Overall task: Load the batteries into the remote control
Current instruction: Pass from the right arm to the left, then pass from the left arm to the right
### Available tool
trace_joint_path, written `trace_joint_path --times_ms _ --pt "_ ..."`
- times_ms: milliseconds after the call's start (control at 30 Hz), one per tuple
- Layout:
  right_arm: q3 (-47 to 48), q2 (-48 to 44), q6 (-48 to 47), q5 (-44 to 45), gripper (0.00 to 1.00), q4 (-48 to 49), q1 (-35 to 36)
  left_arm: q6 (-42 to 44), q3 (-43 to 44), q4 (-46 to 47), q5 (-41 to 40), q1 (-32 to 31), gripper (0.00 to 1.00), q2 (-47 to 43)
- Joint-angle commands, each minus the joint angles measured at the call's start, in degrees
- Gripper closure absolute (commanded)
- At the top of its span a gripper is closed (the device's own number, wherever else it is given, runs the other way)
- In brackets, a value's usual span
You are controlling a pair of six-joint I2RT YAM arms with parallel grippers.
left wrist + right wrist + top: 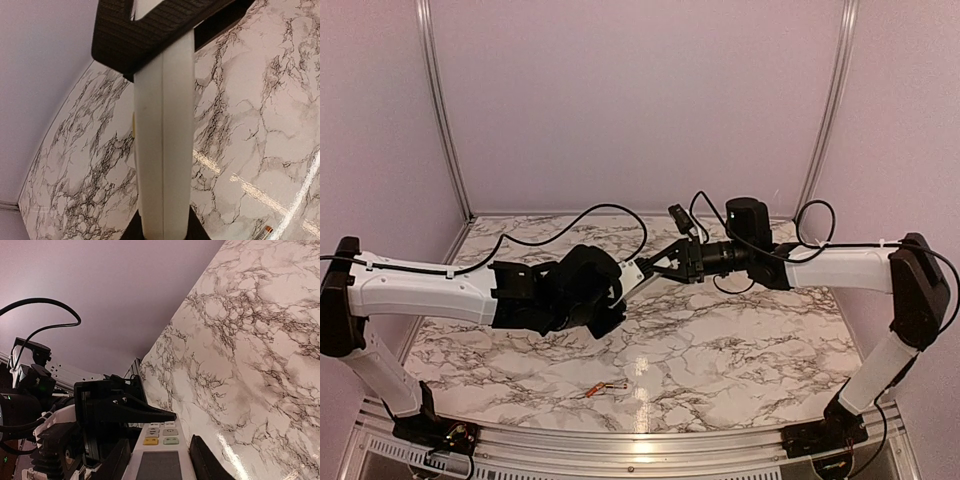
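White remote control [636,277] gripped midair by left pincer [618,289], arms level

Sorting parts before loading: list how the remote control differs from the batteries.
The remote control is white; the batteries are orange-copper. The remote control is a flat bar with buttons; the batteries are thin rods. The remote control is held in the air by the left gripper; the batteries lie on the table near its front edge. Both are slim and elongated.

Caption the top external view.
Left gripper holds slim white plastic remote control; orange-copper cylindrical batteries lie loose.
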Motion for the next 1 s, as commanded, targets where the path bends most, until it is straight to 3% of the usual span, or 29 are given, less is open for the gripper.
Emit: trace_joint_path --times_ms 0,167,367,600,967 --pt "0.1 -2.3 -1.8 -0.9 0.54 1.4 -0.6 -3.0 -1.1 3.5 7.4 0.6 0.86 -4.2" --pt "1.0 -5.8 -7.4 -1.4 0.28 -0.1 -2.0 -5.8 -2.0 4.8 14.9 2.9 0.87 -7.4" --pt "0.3 -11.9 -16.5 -1.3 0.18 -0.8 -2.2 -8.0 -4.3 8.3 33.3 7.3 0.87 -11.7" --pt "-2.3 -12.9 -12.6 -10.2 0.20 9.6 -1.8 -13.3 -6.6 15.1 52.7 11.5 0.86 -14.4" --pt "0.5 -10.2 -12.1 -13.3 0.38 11.2 2.9 -17.8 -5.7 19.8 63.9 11.7 0.85 -11.0"
